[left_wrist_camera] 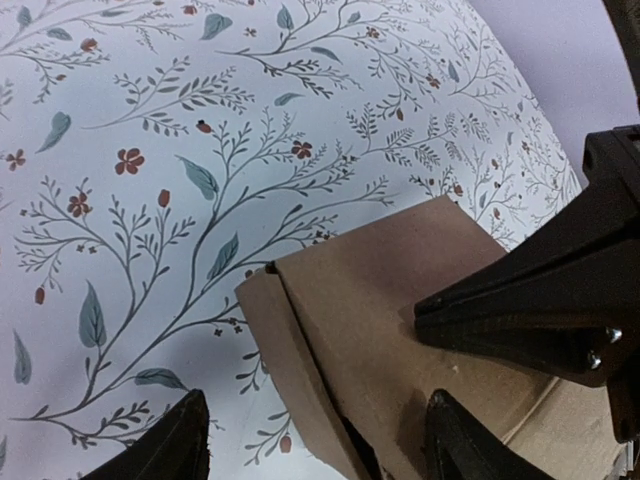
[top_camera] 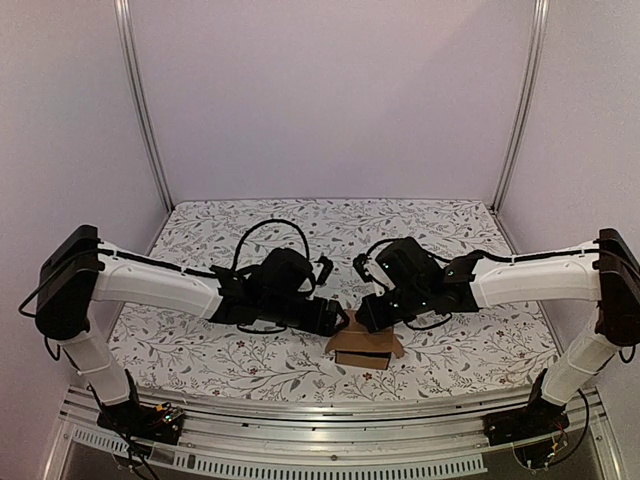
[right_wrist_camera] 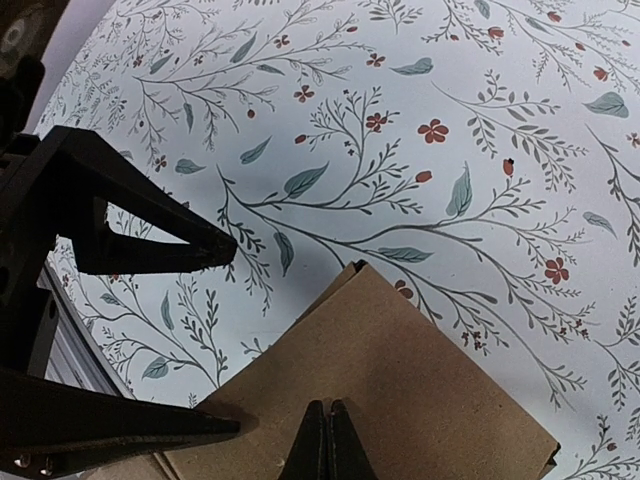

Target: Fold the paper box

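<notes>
I see both arms rise outward from their bases at the near rail, bend at the elbow and reach inward, low and almost level, until the wrists nearly meet at the middle of the table.

The paper box [top_camera: 363, 350] sits just below that meeting point, near the front edge of the floral tablecloth [top_camera: 300, 215]. It is partly folded, with its brown panels raised.

My left gripper [top_camera: 340, 322] comes at it from the left with its fingers [left_wrist_camera: 185, 440] spread wide. A corner of the box lies between them, and neither finger is clamped on it.

My right gripper [right_wrist_camera: 325, 440] comes from the right, tilted down, with its fingers pressed together. Their tips are over the top panel, but I cannot tell whether they press on it.

Beyond the grippers the cloth runs back to the pale rear wall.
</notes>
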